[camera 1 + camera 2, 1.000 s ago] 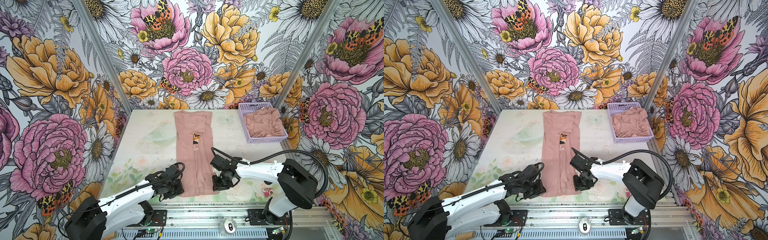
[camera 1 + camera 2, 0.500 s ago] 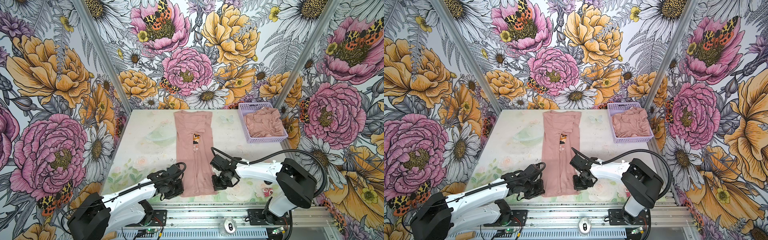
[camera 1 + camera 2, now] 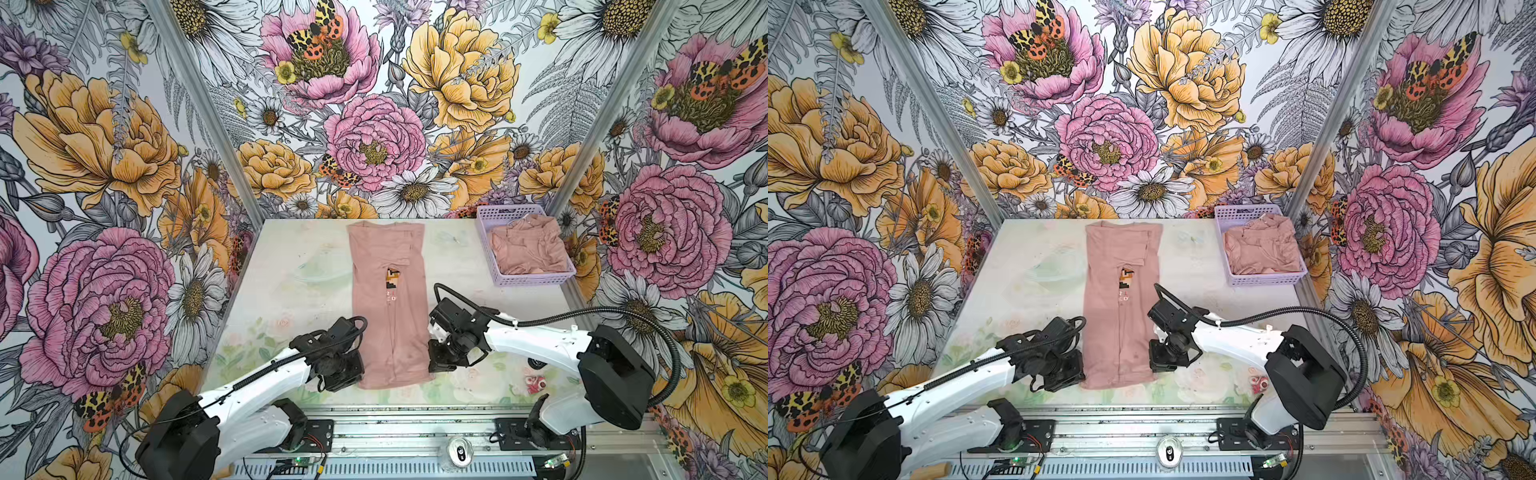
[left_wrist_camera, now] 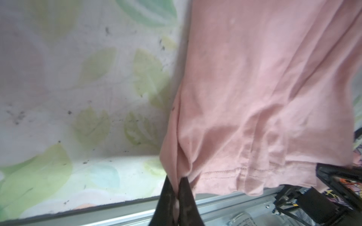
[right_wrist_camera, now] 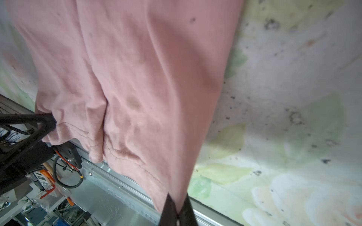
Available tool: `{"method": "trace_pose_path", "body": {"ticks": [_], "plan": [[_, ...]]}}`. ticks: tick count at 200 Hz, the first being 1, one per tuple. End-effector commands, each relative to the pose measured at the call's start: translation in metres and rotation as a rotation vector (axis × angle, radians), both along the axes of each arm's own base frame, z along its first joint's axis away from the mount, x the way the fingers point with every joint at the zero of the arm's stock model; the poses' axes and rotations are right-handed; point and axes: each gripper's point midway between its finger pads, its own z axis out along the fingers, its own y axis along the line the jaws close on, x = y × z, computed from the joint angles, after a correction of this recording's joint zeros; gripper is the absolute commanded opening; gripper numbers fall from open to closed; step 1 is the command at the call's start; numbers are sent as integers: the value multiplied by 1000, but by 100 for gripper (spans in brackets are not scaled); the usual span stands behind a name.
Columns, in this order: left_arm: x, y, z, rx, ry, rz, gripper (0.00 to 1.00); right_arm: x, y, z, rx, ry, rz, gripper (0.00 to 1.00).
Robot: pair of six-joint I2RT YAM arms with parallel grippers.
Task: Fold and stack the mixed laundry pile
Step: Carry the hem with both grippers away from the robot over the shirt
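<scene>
At table [image 3: 291, 266] front: T-shirt [image 3: 388, 324] half-folded.
We've L gripper [image 4: 177, 183] & R gripper [image 5: 177, 204] pinching hem corners; sides in, cross-fold + basket [image 3: 536, 280] garments [image 3: 528, 249] left.

White arms [image 3: 257, 386] w/ blk joints [image 3: 615, 386]

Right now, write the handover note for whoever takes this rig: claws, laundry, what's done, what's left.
Left claw: shut on the T-shirt, near hem, left corner.
Right claw: shut on the same hem, right corner.
Laundry: T-shirt lies on the table as a long strip, sides folded in; crumpled pink garments sit in the basket at far right.
Done: lengthwise folds.
To do: probably fold the hem toward the collar, set it aside, then fold and stack the basket's garments.
</scene>
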Motion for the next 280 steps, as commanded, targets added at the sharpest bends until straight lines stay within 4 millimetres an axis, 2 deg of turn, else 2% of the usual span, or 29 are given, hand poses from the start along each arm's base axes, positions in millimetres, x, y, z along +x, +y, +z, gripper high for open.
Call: {"method": "trace_pose_path", "body": {"ticks": [1, 36, 63, 95, 140, 162, 201, 203, 207, 226, 253, 280], "plan": [[13, -5, 20, -35, -13, -51, 0, 14, 5, 21, 51, -17, -7, 0], [45, -7, 42, -67, -21, -88, 0, 35, 9, 34, 80, -17, -9, 0], [72, -10, 57, -89, -31, -118, 0, 63, 10, 47, 99, -28, -18, 0], [110, -9, 67, -108, -42, -142, 0, 108, 14, 61, 128, -56, -20, 0], [170, 4, 73, -115, -73, -123, 0, 178, 12, 66, 143, -99, -45, 0], [199, 7, 77, -114, -98, -119, 0, 205, 11, 68, 155, -119, -60, 0], [236, 14, 80, -104, -132, -104, 0, 248, 5, 61, 157, -150, -90, 0], [237, 15, 70, -100, -107, -102, 0, 250, 5, 61, 157, -152, -92, 0], [239, 16, 66, -96, -99, -104, 0, 253, 5, 61, 158, -157, -92, 0], [249, 20, 61, -86, -97, -100, 0, 273, 6, 61, 166, -183, -102, 0], [264, 25, 56, -72, -101, -99, 0, 293, 5, 57, 172, -199, -116, 0], [275, 28, 52, -63, -104, -92, 0, 304, 1, 51, 172, -202, -129, 0]]}}
